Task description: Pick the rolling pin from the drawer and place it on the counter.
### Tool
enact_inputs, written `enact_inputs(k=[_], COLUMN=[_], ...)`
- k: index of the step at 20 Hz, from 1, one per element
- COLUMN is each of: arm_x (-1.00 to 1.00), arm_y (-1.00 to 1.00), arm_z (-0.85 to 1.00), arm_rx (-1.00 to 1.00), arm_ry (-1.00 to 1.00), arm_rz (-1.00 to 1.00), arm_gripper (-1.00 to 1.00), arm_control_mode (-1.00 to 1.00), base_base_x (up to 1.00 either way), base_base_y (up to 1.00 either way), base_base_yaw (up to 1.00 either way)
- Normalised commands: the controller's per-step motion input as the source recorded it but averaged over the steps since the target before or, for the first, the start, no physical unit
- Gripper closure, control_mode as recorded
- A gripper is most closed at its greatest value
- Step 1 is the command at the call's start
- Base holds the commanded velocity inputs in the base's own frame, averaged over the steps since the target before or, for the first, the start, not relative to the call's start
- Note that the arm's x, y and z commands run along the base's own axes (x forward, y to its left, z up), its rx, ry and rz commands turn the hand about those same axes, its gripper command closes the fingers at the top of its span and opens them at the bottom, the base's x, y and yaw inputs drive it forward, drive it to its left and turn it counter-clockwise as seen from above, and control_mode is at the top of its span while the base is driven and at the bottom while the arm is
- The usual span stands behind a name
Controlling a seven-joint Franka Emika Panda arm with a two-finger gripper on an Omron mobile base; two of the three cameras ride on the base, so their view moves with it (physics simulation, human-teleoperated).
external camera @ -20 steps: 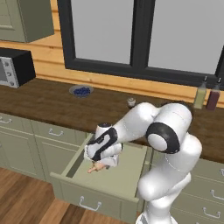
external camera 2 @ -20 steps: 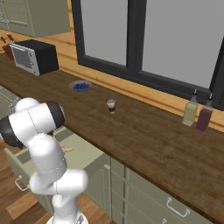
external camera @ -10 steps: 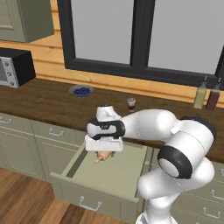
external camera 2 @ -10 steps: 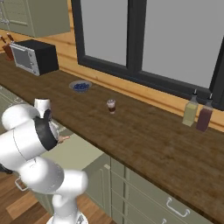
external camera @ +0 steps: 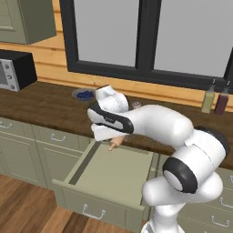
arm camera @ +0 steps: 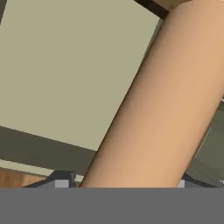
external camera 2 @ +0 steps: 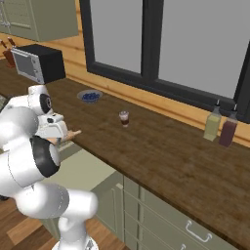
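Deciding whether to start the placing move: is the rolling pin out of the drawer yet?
Out. The gripper holds the rolling pin lifted above the open drawer, near the counter edge.

Behind the worktop you see an orange wood-board wall and a large dark-framed window with pale grey panes. A sage-green upper cabinet hangs at the left, above a black microwave. Sage-green base cabinets with silver handles run below. The floor is reddish-brown wood plank. You get even, soft light.
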Motion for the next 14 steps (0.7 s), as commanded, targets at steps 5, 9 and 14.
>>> enact_inputs(k=[5, 9, 14], arm_x=[0.29, 0.74, 0.58], arm_y=[-0.96, -1.00, -0.99], arm_z=[0.20, -0.05, -0.19], arm_rx=[-0.06, 0.06, 0.02], arm_ry=[-0.04, -0.05, -0.10], arm_rz=[0.00, 0.00, 0.00], arm_gripper=[1.00, 1.00, 1.00], arm_control_mode=[-1.00, -1.00, -1.00], base_base_x=[0.00, 0.00, 0.00], base_base_y=[0.00, 0.00, 0.00], base_base_yaw=[0.00, 0.00, 0.00])
